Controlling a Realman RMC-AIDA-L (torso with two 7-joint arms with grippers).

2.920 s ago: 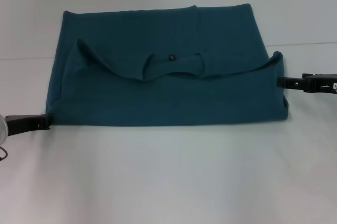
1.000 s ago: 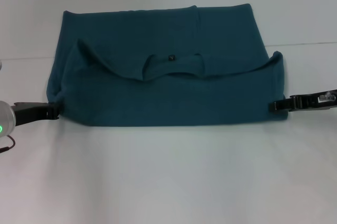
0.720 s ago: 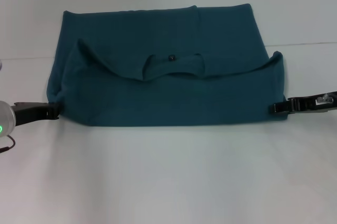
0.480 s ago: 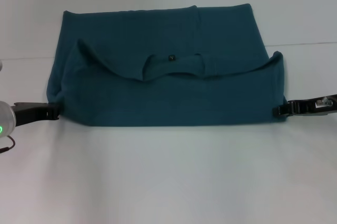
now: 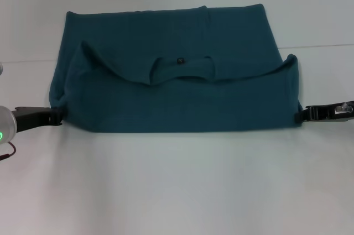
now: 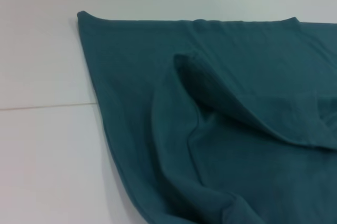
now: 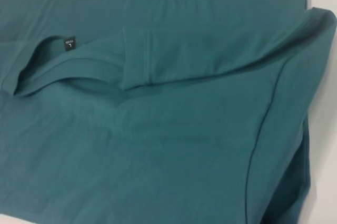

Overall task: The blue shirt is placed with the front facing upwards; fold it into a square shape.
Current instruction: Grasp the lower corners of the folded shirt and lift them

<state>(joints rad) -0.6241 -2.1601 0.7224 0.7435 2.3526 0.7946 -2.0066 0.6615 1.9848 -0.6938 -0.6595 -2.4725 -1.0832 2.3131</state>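
**R gripper at hem**

Dark teal-blue cotton T-shirt [image 5: 174, 80], folded w/ collar up, lies mid white table [image 5: 177, 191]. R gripper [image 5: 303, 115] has come down to hem corner; L gripper [image 5: 55, 116] has lifted edge slightly. Fingers: can't tell. Likely grasp for next fold.

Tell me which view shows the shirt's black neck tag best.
The right wrist view: the neck tag is large, its white mark visible inside the collar. The head view shows only a tiny dark dot; the left wrist view misses it.
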